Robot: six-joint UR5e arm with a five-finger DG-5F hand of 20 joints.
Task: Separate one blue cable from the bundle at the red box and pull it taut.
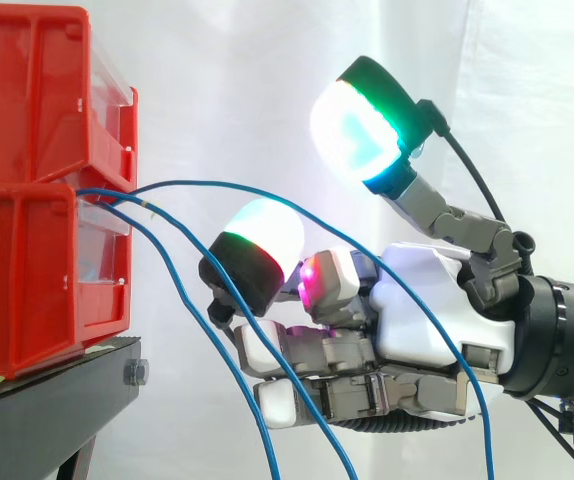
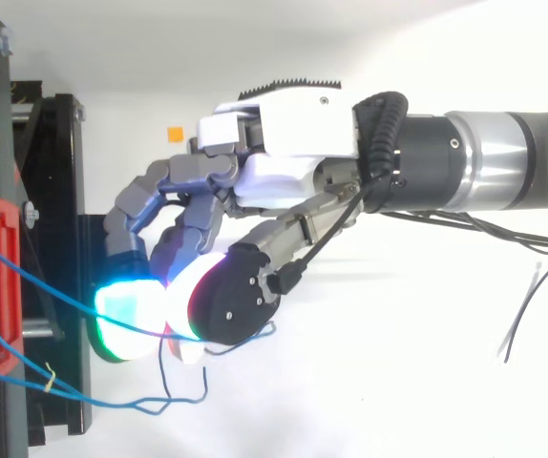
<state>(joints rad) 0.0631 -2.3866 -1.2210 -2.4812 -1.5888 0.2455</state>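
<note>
**One blue cable (image 1: 207, 184) over the hand (image 1: 417, 300), the rest slack**

It arcs from between the red bins (image 1: 27, 120) on the black stand (image 1: 57, 400) and crosses the hand, just right of them. Whether the hand grips it cannot be told. The other cables (image 1: 167, 265) droop.

No writing, number or sign can be read; the small orange square (image 2: 174, 134) carries no legible mark.
</note>
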